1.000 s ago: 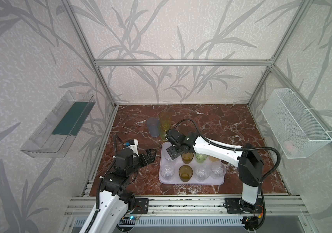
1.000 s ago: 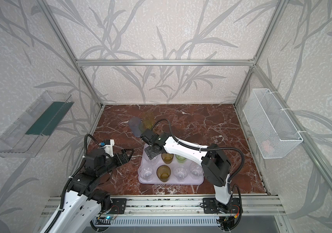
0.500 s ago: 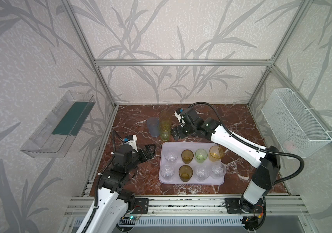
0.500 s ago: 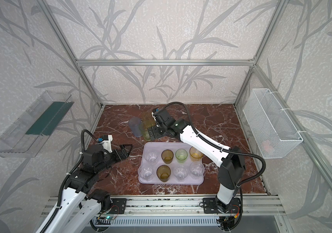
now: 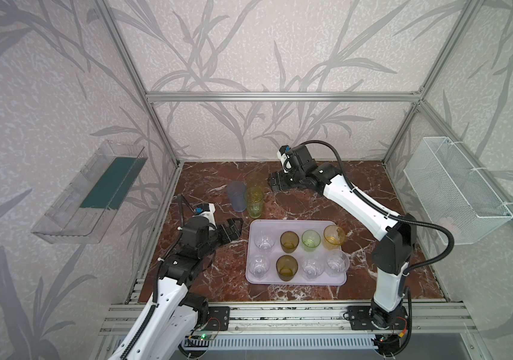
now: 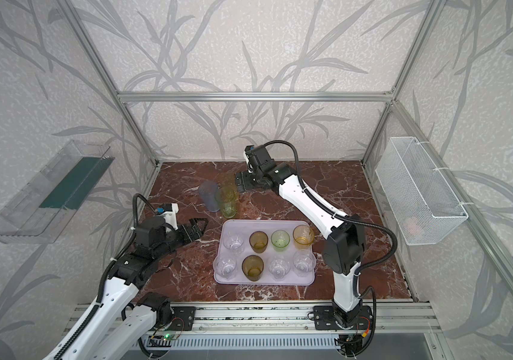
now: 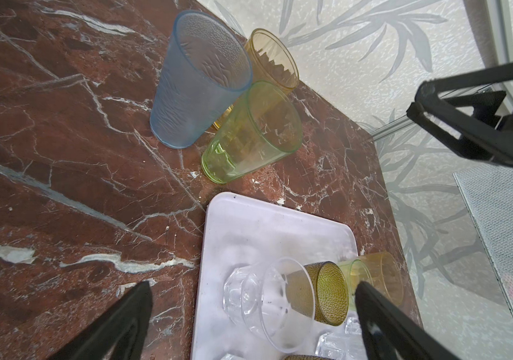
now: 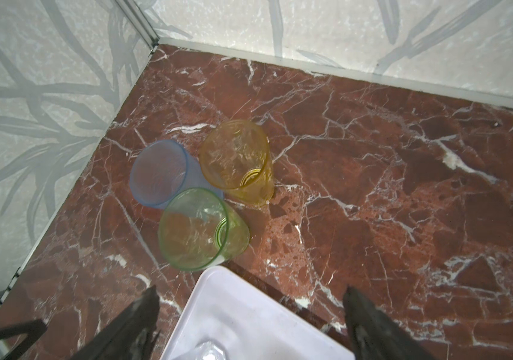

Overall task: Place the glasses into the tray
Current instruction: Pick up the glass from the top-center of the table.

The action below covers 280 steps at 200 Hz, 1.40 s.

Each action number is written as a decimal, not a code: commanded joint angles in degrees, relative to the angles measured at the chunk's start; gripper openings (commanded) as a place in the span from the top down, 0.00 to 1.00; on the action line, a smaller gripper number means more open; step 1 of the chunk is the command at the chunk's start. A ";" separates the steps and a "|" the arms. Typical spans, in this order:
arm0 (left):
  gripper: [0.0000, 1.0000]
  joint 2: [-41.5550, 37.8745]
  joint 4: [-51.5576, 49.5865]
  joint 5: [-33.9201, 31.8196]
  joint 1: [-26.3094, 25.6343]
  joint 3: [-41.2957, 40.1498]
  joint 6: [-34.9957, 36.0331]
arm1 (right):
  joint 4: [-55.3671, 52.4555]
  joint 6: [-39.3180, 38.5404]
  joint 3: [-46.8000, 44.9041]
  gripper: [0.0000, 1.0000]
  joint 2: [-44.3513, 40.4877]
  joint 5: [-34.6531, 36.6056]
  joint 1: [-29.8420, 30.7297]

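**Off the tray, on to the tall ones**

Carries the right claw [image 5: 275, 183] away from the tray [image 5: 295, 225]: from low over the far corner on the left arm's side a second ago, up past the far rim, to a hover above the counter [image 5: 327, 199] further back, just beside the tall yellow tumbler [image 5: 255, 180]. Stands wide open there, gripping nothing, touching nothing.

Uncovers a clear short glass [image 5: 264, 241] upright in that corner slot; reads as a drop just finished. Makes eight short glasses [image 5: 286, 268] in the tray, two rows of four, all upright as far as both top views tell.

Leaves three outside, bunched upright on the counter just behind that same corner: the yellow one, a blue-grey tumbler [image 5: 236, 196] and a green tumbler [image 5: 254, 202]. Sets the green nearest the tray, close to the rim but apart from it. Cannot tell whether the three touch one another.

Barely shifts the left claw [image 5: 235, 227]: spread wide, empty, hovering just beside the tray's short edge on its own side.

Puts the job well past halfway, with three pickups to go. Favours the yellow tumbler for the right claw, being closest. Calls for care: little room for a finger inside so tight a bunch, and a nudge could topple a neighbour. Little bare tray floor left, too.
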 commanded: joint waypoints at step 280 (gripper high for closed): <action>0.01 0.00 7.00 -0.65 0.33 -2.69 -0.22 | -10.76 0.25 38.91 0.61 34.52 0.84 -1.35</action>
